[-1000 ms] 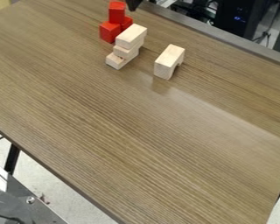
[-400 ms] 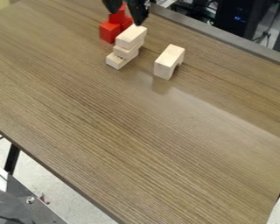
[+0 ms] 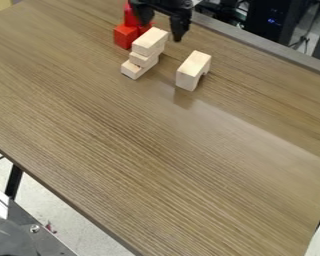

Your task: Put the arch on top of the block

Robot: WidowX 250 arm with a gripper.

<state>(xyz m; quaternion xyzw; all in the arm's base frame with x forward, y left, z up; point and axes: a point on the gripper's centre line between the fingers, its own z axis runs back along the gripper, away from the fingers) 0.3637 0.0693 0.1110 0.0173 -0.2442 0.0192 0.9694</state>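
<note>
shifted rightward and lower in the view since the earlier frame is the tool (image 3: 162, 30), which is brought closer to the arch (image 3: 193, 69); no block is seen to be displaced. its fingers (image 3: 180, 25) are spread well apart, and nothing is held between them. the arch is stood on the bench (image 3: 156, 150), below and to the right of the tool in the view, its cut-out at the lower edge. just beneath the tool in the view, the pale stack (image 3: 149, 42) is set apart from the arch, and to the tool's left red blocks (image 3: 126, 36) are piled.

reaching the arch seems to be the step in hand. the tool is best centred over it before any lowering, with the fingers lined up across its narrow width so that both long faces are met evenly. the descent should be kept straight and slow, since the arch could be tipped if one side is touched first. clearance should be kept from the pale stack, which might otherwise be knocked. which block is meant cannot be told for certain.
</note>
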